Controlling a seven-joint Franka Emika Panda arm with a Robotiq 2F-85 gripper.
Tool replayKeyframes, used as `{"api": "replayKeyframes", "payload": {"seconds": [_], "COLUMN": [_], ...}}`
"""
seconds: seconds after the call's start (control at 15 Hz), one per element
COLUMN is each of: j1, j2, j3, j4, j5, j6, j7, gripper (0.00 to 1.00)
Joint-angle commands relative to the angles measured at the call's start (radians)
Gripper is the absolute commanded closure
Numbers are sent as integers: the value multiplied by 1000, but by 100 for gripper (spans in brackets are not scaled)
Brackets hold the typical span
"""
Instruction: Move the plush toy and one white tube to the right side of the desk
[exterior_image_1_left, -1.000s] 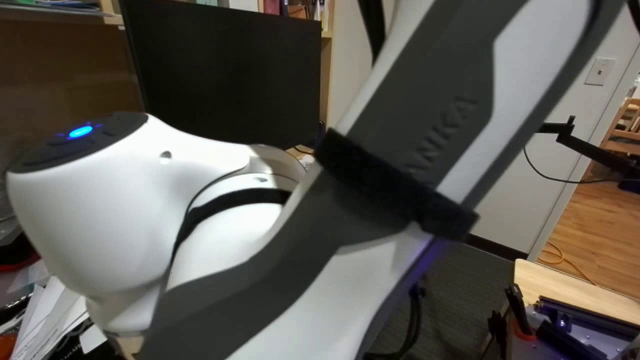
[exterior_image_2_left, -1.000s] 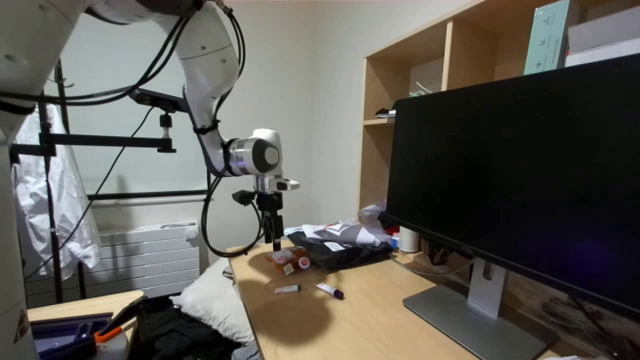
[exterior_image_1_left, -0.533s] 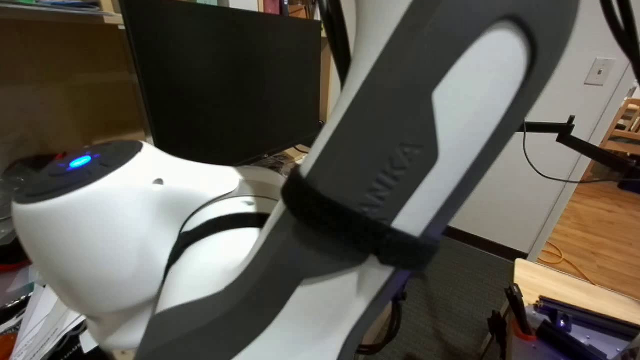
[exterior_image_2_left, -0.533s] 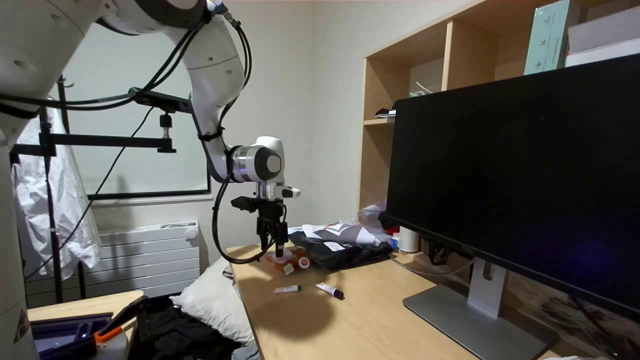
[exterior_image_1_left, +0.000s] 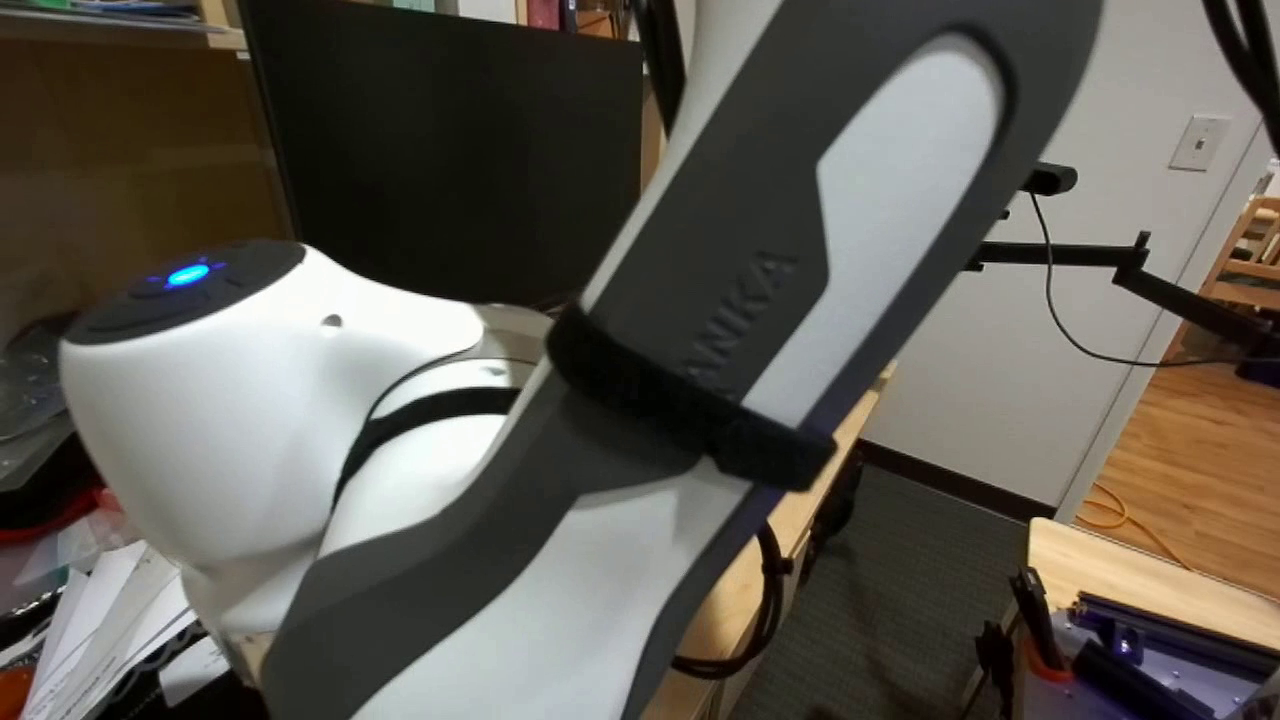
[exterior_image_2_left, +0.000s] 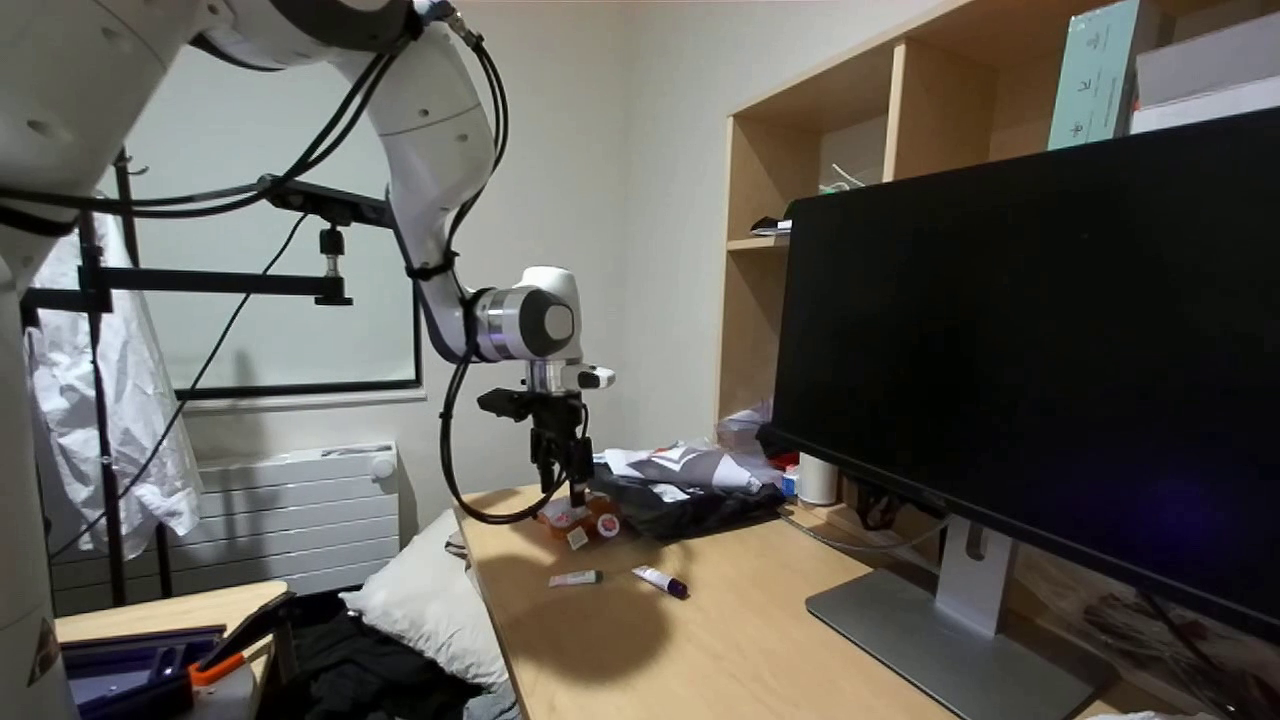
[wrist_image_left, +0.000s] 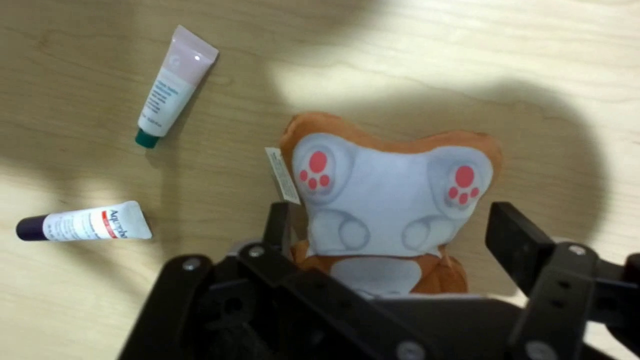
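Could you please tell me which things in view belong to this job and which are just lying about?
For the job:
plush toy
green-capped tube or purple-capped tube (one is wanted; which is unspecified)
desk

Not part of it:
monitor
black bundle
papers
white pillow

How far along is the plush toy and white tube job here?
Done: seemingly nothing; the plush toy, purple-capped tube and green-capped tube lie close together on the desk.
In hand: the claw is open, its jaws flanking the toy in the wrist view, probably for a grasp.
Left: grip the toy, then move it and one tube to the desk's right side.
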Motion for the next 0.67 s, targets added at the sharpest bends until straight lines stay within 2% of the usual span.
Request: {"api": "replayKeyframes", "payload": {"seconds": [0.0,0.27,0.6], "j1": [15,35,31], "j2": [16,56,127], "j3": [-19,-63,-66], "j4": [25,82,128], "j5": [-2,-24,13], "j6": [16,10,5], "j7": [-44,-15,-40], "gripper": [0,0,0]}}
